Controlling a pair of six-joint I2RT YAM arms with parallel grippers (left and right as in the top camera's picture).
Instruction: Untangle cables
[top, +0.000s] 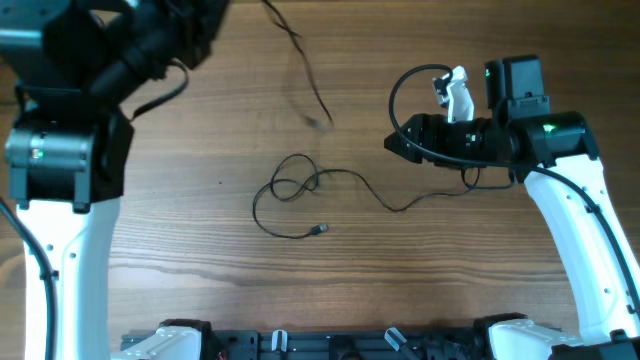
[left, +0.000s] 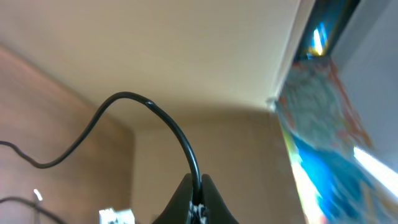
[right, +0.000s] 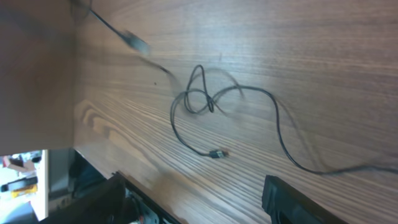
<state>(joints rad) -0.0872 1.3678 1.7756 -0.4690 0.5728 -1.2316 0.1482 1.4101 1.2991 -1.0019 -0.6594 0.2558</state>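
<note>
One thin black cable (top: 300, 60) hangs from the top edge down to a blurred plug end above the table. In the left wrist view my left gripper (left: 198, 190) is shut on this cable (left: 168, 124), raised high. It also shows blurred in the right wrist view (right: 134, 42). A second cable (top: 345, 177) lies on the wood, looped at the left, with its plug (top: 318, 230) at the front. It shows in the right wrist view (right: 199, 99). My right gripper (top: 397, 143) is open and empty above its right stretch, and also shows in the right wrist view (right: 189, 186).
The wooden table (top: 200, 260) has the left arm's white base (top: 60, 200) at its left and the right arm (top: 570, 200) at its right. A black rail (top: 330, 345) runs along the front edge. A thick arm cable (top: 400, 90) loops by the right wrist.
</note>
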